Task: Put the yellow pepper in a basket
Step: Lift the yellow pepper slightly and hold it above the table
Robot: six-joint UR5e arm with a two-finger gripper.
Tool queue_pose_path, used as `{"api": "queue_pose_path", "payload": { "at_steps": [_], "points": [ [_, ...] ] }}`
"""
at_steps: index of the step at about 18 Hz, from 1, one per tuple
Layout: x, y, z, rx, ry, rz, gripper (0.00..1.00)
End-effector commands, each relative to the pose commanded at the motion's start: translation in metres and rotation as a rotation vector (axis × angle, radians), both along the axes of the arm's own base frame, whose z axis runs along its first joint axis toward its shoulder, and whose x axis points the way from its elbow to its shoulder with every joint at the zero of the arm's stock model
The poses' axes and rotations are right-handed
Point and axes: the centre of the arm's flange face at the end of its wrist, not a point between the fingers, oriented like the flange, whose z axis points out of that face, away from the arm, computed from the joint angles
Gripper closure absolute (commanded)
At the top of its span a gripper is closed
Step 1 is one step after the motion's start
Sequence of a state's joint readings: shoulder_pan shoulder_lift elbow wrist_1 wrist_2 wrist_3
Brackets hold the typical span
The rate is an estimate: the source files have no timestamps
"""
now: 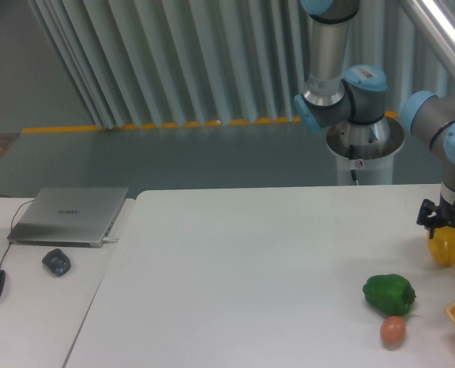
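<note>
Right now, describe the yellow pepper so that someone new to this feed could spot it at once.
Start at the white table and go to its far right edge, where the gripper comes down from the grey and blue arm. The yellow pepper sits directly under that gripper. It is the only bright yellow, glossy item there, set farther back than the green pepper and the small reddish-orange round item.

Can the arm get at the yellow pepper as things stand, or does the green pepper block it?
Probably yes. The gripper is already open above the yellow pepper, and the green pepper lies apart, nearer the camera, out of the way.
</note>
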State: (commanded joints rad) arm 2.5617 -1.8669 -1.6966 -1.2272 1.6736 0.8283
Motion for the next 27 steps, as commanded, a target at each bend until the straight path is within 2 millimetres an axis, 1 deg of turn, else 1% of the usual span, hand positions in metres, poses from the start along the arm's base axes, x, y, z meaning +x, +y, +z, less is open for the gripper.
{"api": "queue_pose_path", "payload": {
  "at_steps": [10,17,20,24,26,27],
  "points": [
    [-0.005,-0.009,-0.006,-0.023,0.000,0.008,0.00],
    [0.003,-0.010,-0.018,-0.040,-0.022,0.004,0.00],
    [0.004,-0.010,-0.023,-0.045,-0.030,0.002,0.00],
    [0.003,-0.014,-0.025,-0.078,-0.012,-0.005,0.00],
    [0.003,-0.014,-0.025,-0.079,-0.012,-0.008,0.08],
    [0.001,-0.014,-0.022,-0.076,-0.007,-0.008,0.16]
  ]
}}
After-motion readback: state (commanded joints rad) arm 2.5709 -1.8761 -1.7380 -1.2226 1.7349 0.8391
